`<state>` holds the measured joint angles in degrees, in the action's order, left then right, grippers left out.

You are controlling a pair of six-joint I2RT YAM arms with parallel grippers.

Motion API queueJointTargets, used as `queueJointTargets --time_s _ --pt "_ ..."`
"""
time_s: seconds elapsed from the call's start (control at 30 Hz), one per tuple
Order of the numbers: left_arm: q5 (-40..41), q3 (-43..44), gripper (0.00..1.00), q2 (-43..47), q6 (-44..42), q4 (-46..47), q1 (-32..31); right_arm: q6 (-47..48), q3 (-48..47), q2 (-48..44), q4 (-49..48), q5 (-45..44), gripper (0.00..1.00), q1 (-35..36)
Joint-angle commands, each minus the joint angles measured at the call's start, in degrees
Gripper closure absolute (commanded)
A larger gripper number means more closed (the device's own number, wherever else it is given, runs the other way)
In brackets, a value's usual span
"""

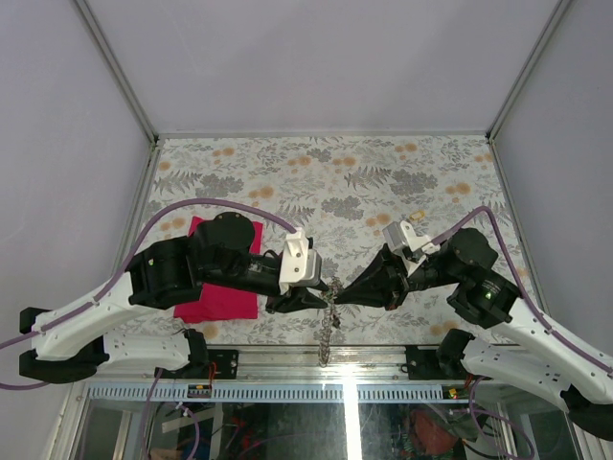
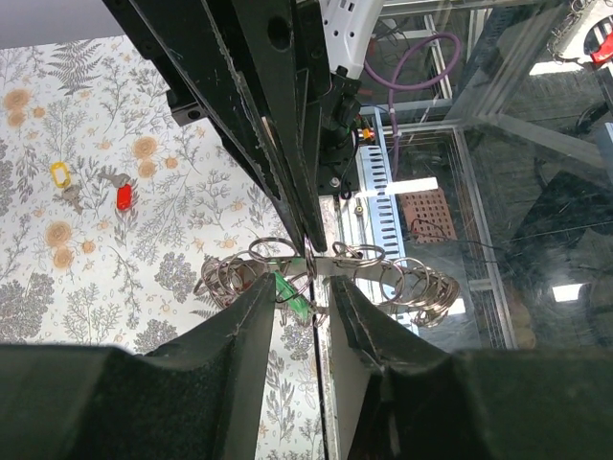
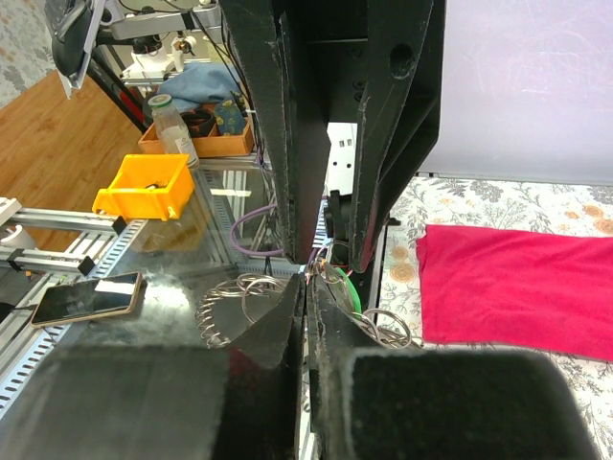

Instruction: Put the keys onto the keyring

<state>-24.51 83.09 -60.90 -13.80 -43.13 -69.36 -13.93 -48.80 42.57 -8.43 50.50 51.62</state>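
Right gripper (image 3: 305, 284) clamped on the keyring (image 2: 426, 287).
Left gripper (image 2: 305, 286) at its 9 o'clock, jaws narrowly apart about the green key (image 2: 292, 295); grip cannot be told.

This is a robotics lab bench. Two robot arms (image 1: 192, 268) trailing purple cables (image 1: 211, 204) are bolted to a floral-covered table (image 1: 335, 182), which is boxed in by an aluminium frame (image 1: 115, 72) with pale panels. Beyond the near edge are a yellow parts bin (image 3: 144, 184), a bottle, a wooden tray of odds and ends and a phone (image 3: 86, 298).
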Motion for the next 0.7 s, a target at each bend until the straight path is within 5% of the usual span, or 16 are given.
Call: queueJointTargets --time_s 0.0,0.5,0.67 --pt "-0.6 -0.4 0.70 0.2 0.2 0.6 -0.3 -0.3 -3.2 -1.4 -3.2 -0.7 1.00 -0.3" --pt "0.5 -0.2 1.00 0.4 0.2 0.7 -0.3 -0.8 -2.8 -2.2 -4.1 -1.9 1.00 -0.4" --pt "1.6 -1.4 1.00 0.9 1.1 2.7 -0.3 -2.8 -1.6 -3.5 -8.0 -4.7 1.00 -0.3"
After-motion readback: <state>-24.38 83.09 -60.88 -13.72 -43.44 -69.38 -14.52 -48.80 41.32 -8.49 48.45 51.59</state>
